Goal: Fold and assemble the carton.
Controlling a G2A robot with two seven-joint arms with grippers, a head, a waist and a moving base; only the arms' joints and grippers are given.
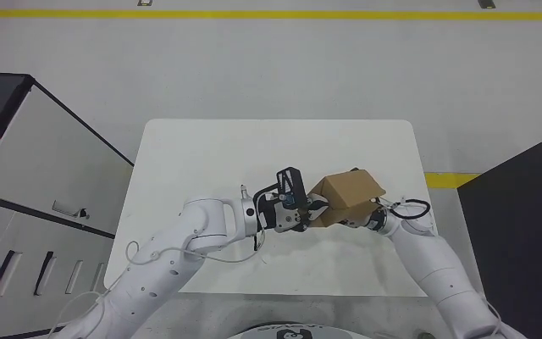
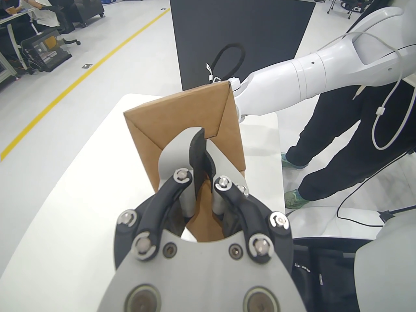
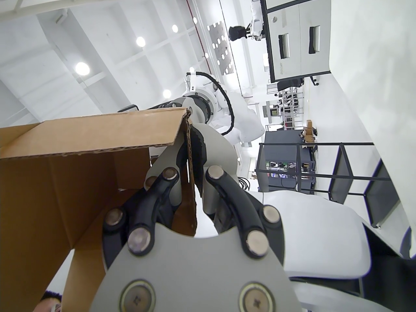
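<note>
Right, here's the white table, and all the action sits over its right half, closer to the robot's edge than to the far one. The brown carton hangs there between the two arms, tipped over so that one folded ridge points up towards the ceiling rather than any face lying flat. Its long axis runs across the table, roughly in line with the near edge, from one arm to the other. From the left wrist view you get a closed panel crossed by slanting fold lines, standing upright with its top corner leaning away. From the right wrist view you look into the open, hollow side, raw corrugated edges showing. Whether its lowest corner touches the tabletop, I can't tell from here. Now the left gripper: it comes in from the middle of the table, dark pads pressed together on a cardboard flap at that end of the carton. And the right gripper meets it from the table's right edge, pinching the corrugated edge of a side wall, one finger inside, one outside.
</note>
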